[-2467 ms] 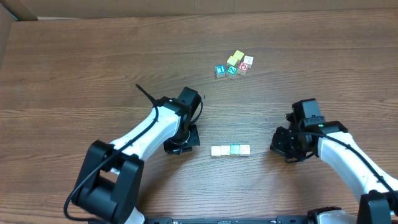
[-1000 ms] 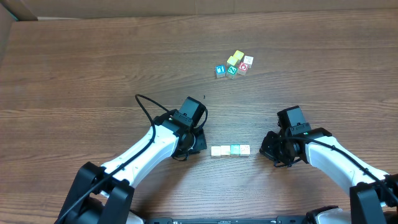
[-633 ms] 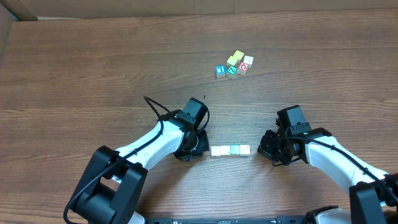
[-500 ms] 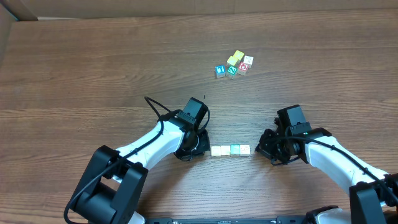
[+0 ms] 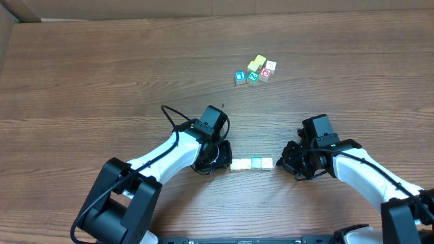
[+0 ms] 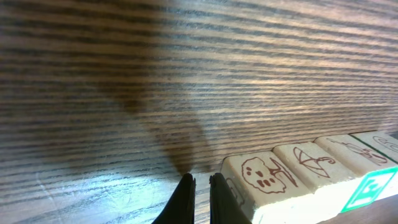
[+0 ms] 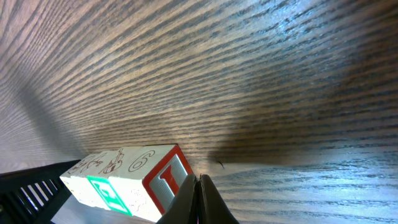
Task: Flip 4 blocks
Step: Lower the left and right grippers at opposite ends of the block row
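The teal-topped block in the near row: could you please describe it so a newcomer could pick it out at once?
On the table, a row of four blocks lies between the left tool and the right tool, nearer the arms than the loose cluster. The block you want is third from the left tool. It alone has a teal top; the others look cream.

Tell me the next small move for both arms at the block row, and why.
Probably ease both shut grippers inward a touch to pinch the row of four blocks end to end. The left gripper sits at its left end, the right gripper at its right end, both very close; firm contact cannot be confirmed.
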`<state>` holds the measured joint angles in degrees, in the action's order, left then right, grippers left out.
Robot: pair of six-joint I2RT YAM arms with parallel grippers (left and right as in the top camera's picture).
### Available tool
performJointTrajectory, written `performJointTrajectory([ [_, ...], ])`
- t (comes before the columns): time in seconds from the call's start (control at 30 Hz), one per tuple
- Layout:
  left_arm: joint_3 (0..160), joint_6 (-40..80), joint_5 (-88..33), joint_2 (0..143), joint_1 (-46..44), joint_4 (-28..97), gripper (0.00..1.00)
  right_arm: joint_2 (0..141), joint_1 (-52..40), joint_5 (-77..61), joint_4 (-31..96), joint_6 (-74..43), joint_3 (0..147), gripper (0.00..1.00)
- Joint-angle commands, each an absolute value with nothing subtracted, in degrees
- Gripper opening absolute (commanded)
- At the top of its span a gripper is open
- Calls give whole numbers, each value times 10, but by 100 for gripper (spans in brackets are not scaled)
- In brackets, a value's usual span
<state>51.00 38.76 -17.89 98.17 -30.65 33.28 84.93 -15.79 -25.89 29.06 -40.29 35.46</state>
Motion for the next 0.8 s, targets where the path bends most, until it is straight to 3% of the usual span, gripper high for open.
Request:
performJointTrajectory([
  [0.0,508,373,-189,989,-307,330,4,852,-161,-267,289,-403,352,4],
  [0.77,508,372,-163,989,-307,357,4,852,-185,-228,275,-406,352,4],
])
